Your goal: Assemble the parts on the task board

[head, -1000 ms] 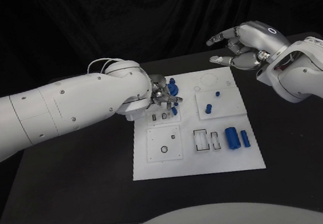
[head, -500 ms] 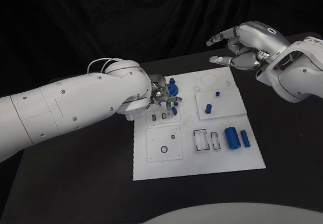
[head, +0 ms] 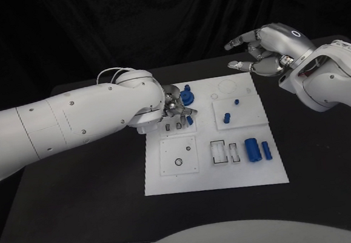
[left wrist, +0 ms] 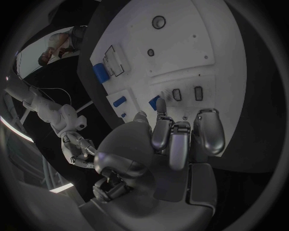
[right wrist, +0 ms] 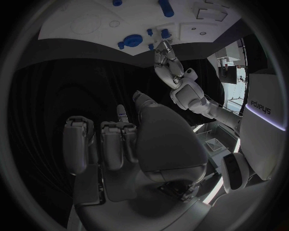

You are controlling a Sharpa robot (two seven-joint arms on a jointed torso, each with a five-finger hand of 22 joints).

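Left arm slightly shifted, its robot hand (head: 176,106) grip unclear; right robot hand (head: 265,51) spread, empty.

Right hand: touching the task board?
Apart. In the head view the right hand hangs open above the table's far right, dark table showing between it and the task board.

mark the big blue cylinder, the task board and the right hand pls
big blue cylinder (head: 251,149): head view, middle of its body.
task board (head: 219,179): head view, bare white near edge.
right hand (head: 264,48): head view, middle of the silver hand, raised off the board's far right corner.
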